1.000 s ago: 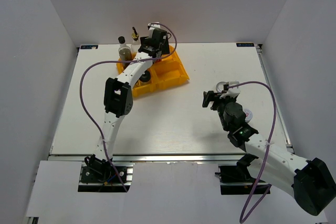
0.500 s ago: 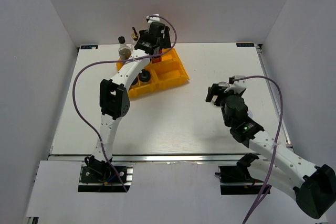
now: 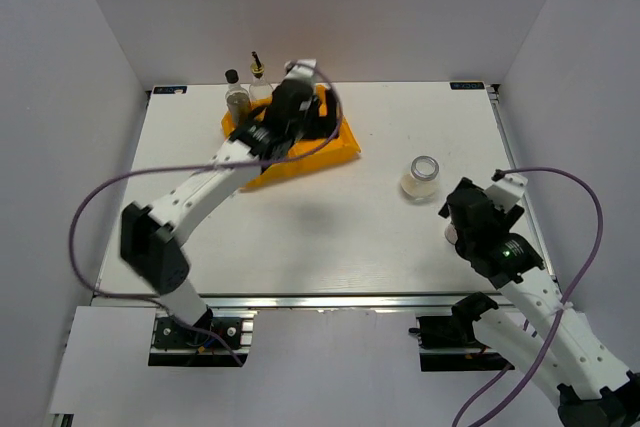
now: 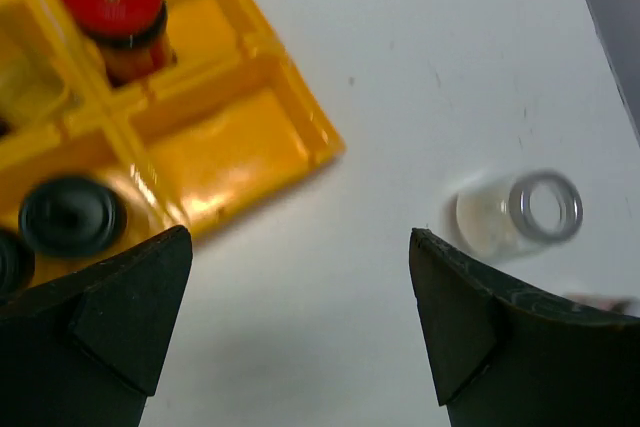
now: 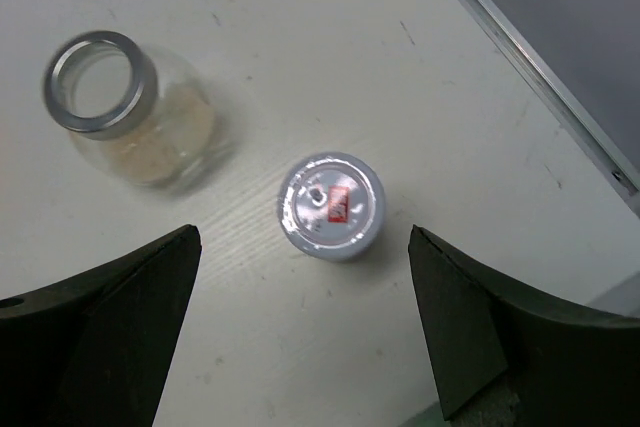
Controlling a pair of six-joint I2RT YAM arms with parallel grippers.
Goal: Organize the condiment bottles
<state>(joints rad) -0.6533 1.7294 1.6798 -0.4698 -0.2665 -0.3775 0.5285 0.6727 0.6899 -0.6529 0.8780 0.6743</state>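
While the right gripper (image 5: 302, 247) is hanging open, we are reading the pale-lidded jar (image 5: 331, 205) upright at frame centre, between its jaws.

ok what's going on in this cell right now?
Two arms are sorting condiment bottles into a yellow tray. The left gripper hangs open and empty above the tray, which holds a red-lidded jar and a black-capped shaker. The right gripper is open over a pale-lidded jar on the table, with a silver-rimmed glass jar beside it. Neither jar is gripped. A gold-spouted bottle and a dark black-capped bottle stand in the tray.
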